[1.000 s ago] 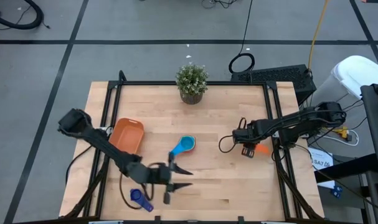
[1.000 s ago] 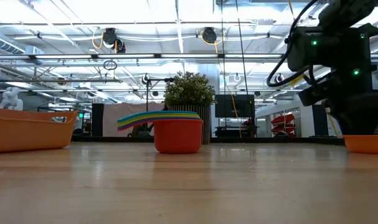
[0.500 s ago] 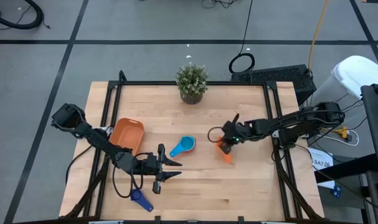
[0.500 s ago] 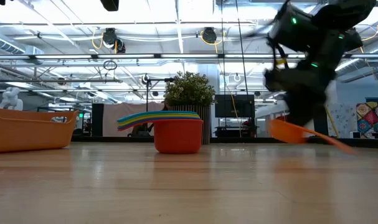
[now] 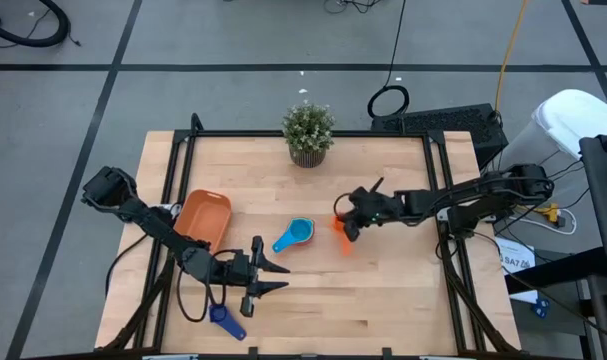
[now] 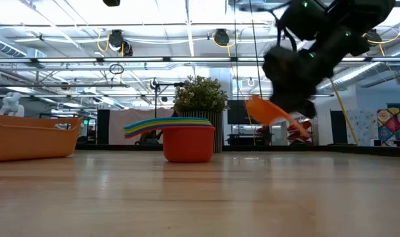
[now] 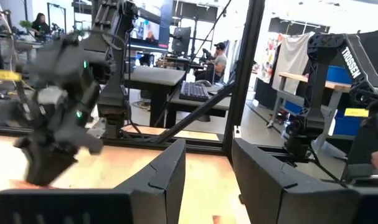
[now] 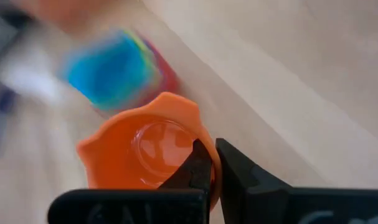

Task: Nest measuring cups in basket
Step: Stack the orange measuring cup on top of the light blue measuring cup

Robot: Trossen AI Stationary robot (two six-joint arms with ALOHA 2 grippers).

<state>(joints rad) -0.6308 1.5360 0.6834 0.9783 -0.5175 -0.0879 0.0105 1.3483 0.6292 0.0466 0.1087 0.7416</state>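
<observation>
Our right gripper (image 5: 345, 226) pinches the orange measuring cup (image 5: 342, 237) by its rim, lifted off the table (image 5: 403, 290), just right of the nested cup stack (image 5: 294, 235). Bare wood around. Right arm stretches in from the right edge. Left gripper (image 5: 266, 276), fingers apart, empty, hovers nr the front edge, beside the dark blue cup (image 5: 224, 320). Basket (image 5: 204, 217) sits left.

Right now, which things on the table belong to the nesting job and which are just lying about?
Job: shallow orange plastic basket; stack of nested plastic measuring cups, light blue on top; small orange plastic cup in the right claw; dark blue plastic cup.
Lying about: potted green plant.
</observation>
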